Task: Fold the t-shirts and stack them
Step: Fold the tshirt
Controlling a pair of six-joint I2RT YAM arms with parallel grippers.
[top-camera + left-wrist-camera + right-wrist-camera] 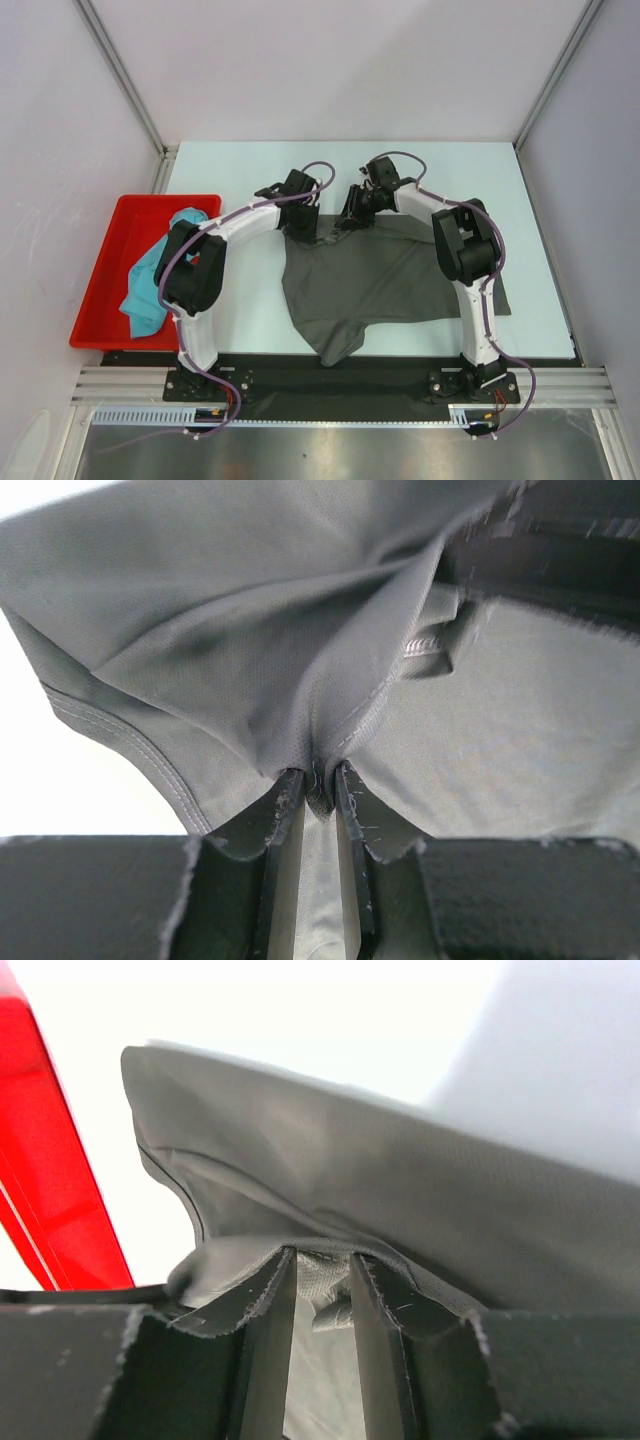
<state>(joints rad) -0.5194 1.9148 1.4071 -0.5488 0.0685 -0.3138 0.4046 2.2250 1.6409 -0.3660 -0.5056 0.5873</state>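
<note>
The dark grey t-shirt lies spread and rumpled on the table, its far edge lifted between the two grippers. My left gripper is shut on a fold of that edge; in the left wrist view the cloth is pinched tight at the left gripper's tips. My right gripper is close beside it on the same edge. In the right wrist view the right gripper has its jaws apart, with the hem loose between and over them. The teal t-shirt lies crumpled in the red tray.
The red tray stands at the table's left edge, also showing at the left of the right wrist view as a red tray wall. A grey sleeve hangs over the table's near edge. Frame posts stand at the far corners.
</note>
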